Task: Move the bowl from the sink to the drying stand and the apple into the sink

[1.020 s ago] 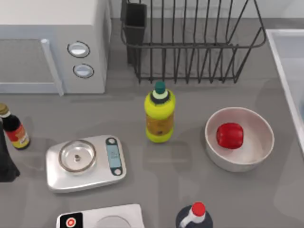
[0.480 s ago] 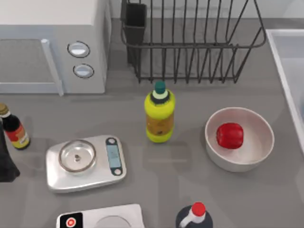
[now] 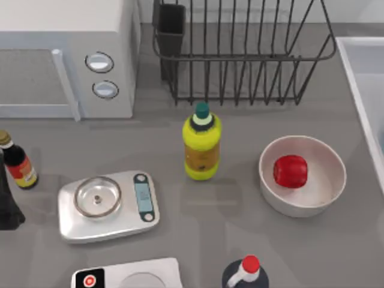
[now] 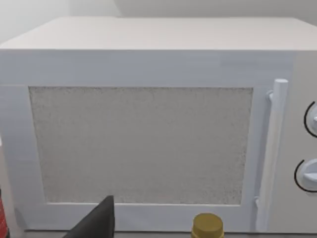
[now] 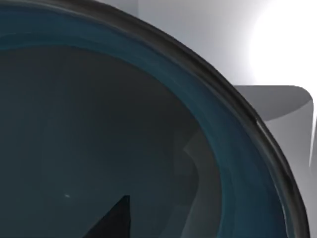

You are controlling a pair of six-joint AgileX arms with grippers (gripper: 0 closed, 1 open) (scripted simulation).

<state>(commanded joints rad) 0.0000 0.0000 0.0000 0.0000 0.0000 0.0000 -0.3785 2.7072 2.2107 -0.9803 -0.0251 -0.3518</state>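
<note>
Sitting in a white bowl (image 3: 303, 176) the apple (image 3: 290, 171), yellow bottle (image 3: 201, 147) before the drying stand (image 3: 240, 54), hand states untellable.

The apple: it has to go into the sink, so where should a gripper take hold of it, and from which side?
Probably from straight above, fingers closing across the apple's flatter sides. It lies inside the white bowl, whose raised wall blocks a sideways approach, while its top is open.

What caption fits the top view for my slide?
Apple sits in white bowl; drying stand behind; sink at right.
</note>
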